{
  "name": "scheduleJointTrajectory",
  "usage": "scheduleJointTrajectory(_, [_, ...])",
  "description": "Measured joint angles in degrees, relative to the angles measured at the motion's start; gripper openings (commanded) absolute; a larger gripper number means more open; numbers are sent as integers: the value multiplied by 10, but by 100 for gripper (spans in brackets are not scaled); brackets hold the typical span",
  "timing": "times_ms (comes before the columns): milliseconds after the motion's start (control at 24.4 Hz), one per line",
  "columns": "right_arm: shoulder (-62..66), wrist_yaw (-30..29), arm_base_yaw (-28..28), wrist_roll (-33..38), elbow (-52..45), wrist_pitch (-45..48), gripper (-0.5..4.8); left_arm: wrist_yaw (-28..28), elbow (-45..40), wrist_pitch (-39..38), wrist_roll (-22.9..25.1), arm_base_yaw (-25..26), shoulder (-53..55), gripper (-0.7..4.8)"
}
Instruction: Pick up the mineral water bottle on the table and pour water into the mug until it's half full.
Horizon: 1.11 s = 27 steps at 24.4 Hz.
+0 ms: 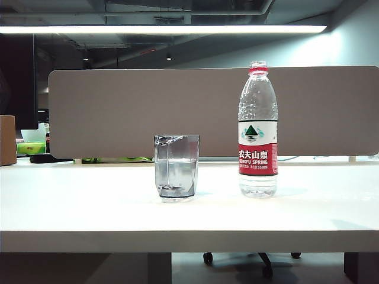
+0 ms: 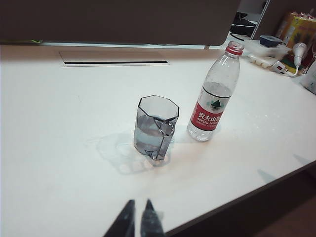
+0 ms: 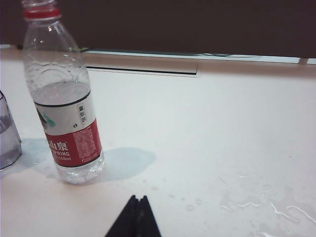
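The mineral water bottle [image 1: 257, 133] stands upright and uncapped on the white table [image 1: 89, 201], right of the smoky-grey mug [image 1: 176, 168]. The mug holds water to about half its height. In the left wrist view the mug [image 2: 154, 128] and the bottle [image 2: 213, 101] stand side by side, well beyond my left gripper [image 2: 138, 203], whose tips are a narrow slit apart with nothing between them. My right gripper [image 3: 138, 198] is shut and empty, set back from the bottle [image 3: 64, 103]. The mug's edge [image 3: 7, 133] shows beside the bottle. Neither gripper shows in the exterior view.
Water drops and small puddles [image 3: 256, 202] lie on the table near my right gripper. A grey divider panel [image 1: 148, 112] runs along the back, with a cable slot [image 2: 113, 62] before it. A cardboard box [image 1: 7, 139] sits at the far left. The table's front edge [image 2: 237, 197] is close.
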Motion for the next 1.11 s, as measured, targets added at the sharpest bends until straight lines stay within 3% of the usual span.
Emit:
scheduleJointTrajectory(287, [-73,-31,-24,1,-9,-113,-7,0,0,0,0,0,0,22])
scheduleJointTrajectory(534, [-134,-32,-47,1,-54,-127,-7,0,0,0,0,0,0,21])
scheduleJointTrajectory(1109, [-209,5,-49,1,-54,-169,-7,0,0,0,0,0,0,22])
